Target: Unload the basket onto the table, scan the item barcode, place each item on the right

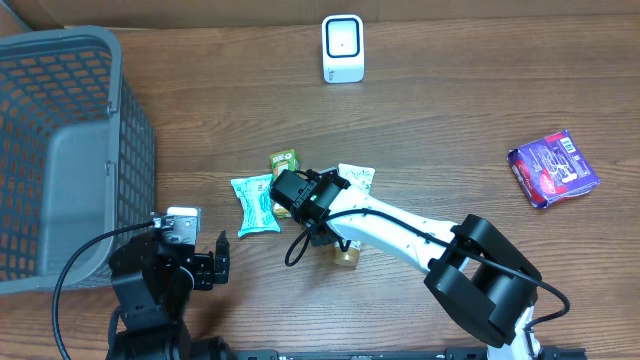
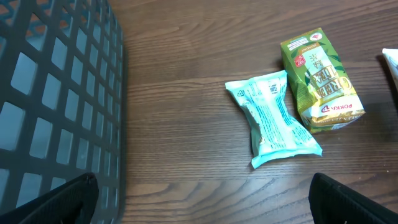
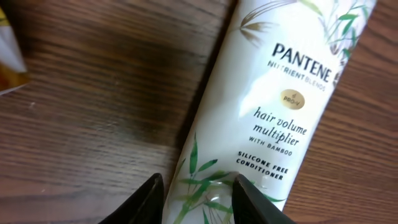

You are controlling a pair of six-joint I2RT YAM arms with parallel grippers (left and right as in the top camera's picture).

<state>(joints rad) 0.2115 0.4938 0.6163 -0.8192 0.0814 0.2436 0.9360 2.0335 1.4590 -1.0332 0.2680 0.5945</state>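
At centre of the overhead view, right arm (image 1: 400,228) stretched in from lower right over conditioner tube (image 1: 357,180). Only in the wrist view: Pantene label legible, right gripper (image 3: 198,182) partly spread, one finger over the tube, pinching nothing. Lower left, left gripper (image 2: 202,186) spread wide near teal packet (image 2: 273,118). Grey basket (image 1: 60,150) at left.

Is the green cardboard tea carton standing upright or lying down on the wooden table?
Lying down. The green cardboard tea carton rests lengthwise on the wooden table, printed front facing up.
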